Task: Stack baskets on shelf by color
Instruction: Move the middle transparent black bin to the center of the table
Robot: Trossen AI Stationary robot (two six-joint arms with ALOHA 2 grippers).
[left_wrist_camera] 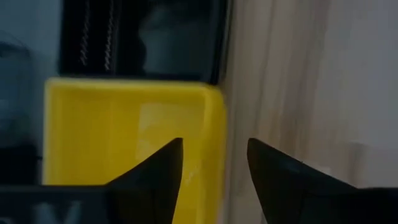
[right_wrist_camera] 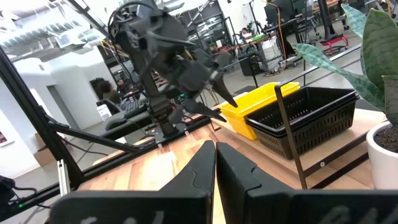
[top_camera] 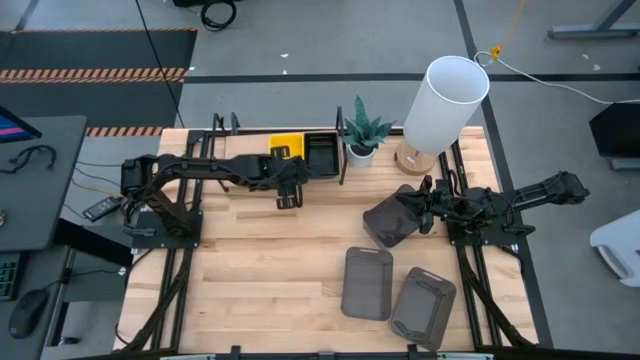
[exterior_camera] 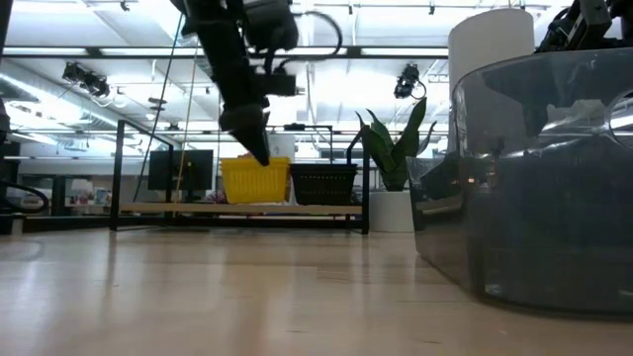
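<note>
Near table edge: two larger dark grey rounded-corner plastic baskets lie flat on the light-wood table point(top_camera: 260, 270), one point(top_camera: 367, 282) just beside the other point(top_camera: 423, 305), at the right front.
Right gripper: the right gripper point(top_camera: 420, 205) point(right_wrist_camera: 216, 163) hangs over the right middle of the table with its dark fingers pressed together, holding nothing, above a third dark grey basket point(top_camera: 390, 220) point(exterior_camera: 534, 178), which rests on the wood.
Left gripper: the left gripper point(top_camera: 290, 198) point(left_wrist_camera: 211, 165) point(right_wrist_camera: 214, 102) hovers just in front of the shelf, fingers spread and holding nothing, over the front edge of the yellow basket.
Shelf: the low light-wood plank shelf in a black metal frame point(top_camera: 340, 150) point(exterior_camera: 237, 209) stands along the far edge of the table.
Yellow basket: small bright yellow plastic basket point(top_camera: 286, 148) point(exterior_camera: 255, 179) point(left_wrist_camera: 124, 137) point(right_wrist_camera: 258, 102) on the shelf; how many are nested I cannot tell.
Black basket: small black perforated plastic basket point(top_camera: 321, 155) point(exterior_camera: 324, 184) point(right_wrist_camera: 305, 118) on the shelf, touching the yellow one's right side.
Far right: green-leaved plant in a white pot point(top_camera: 362, 135) point(exterior_camera: 394, 158), then a tall white cylinder lamp shade on a wooden base point(top_camera: 443, 103).
</note>
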